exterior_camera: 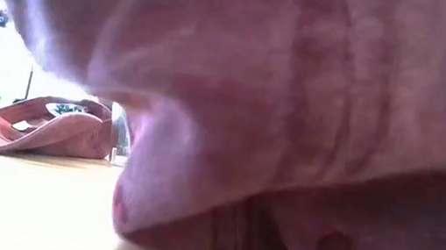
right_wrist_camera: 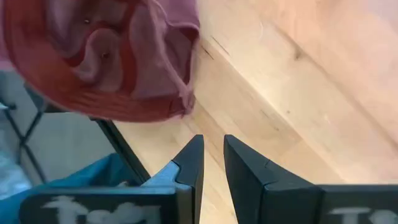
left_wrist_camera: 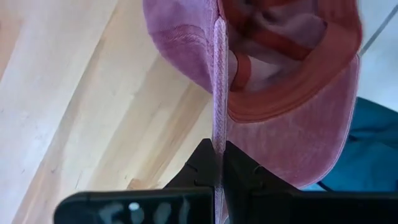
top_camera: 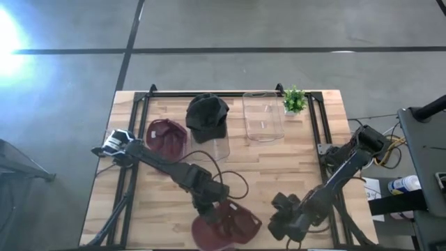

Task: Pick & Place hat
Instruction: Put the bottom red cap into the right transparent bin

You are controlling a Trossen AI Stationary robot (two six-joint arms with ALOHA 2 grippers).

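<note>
the left gripper (left_wrist_camera: 219, 163) is up above the front edge of the wooden desk (top_camera: 279, 167), near its middle, and its fingers are pinching shut on the thin edge of a pink hat (top_camera: 226, 224), which is held up off the desk there. in the left wrist view the hat's (left_wrist_camera: 292, 81) red inner band is facing the camera while the brim edge is running straight down between the dark fingers. in the low view this hat is filling nearly the whole picture, pressed close to the camera. the right gripper (right_wrist_camera: 213, 163) is moving just beside the hat toward the front right corner, its fingers standing slightly apart with nothing between them and not touching the cloth. a second pink hat (top_camera: 166, 135) is lying upside down near the back left part of the desk, a black hat (top_camera: 207, 116) is resting just beside it toward the back edge, a clear container (top_camera: 263, 116) is standing next to that, and a small green plant (top_camera: 294, 100) is sitting by the back right corner.
</note>
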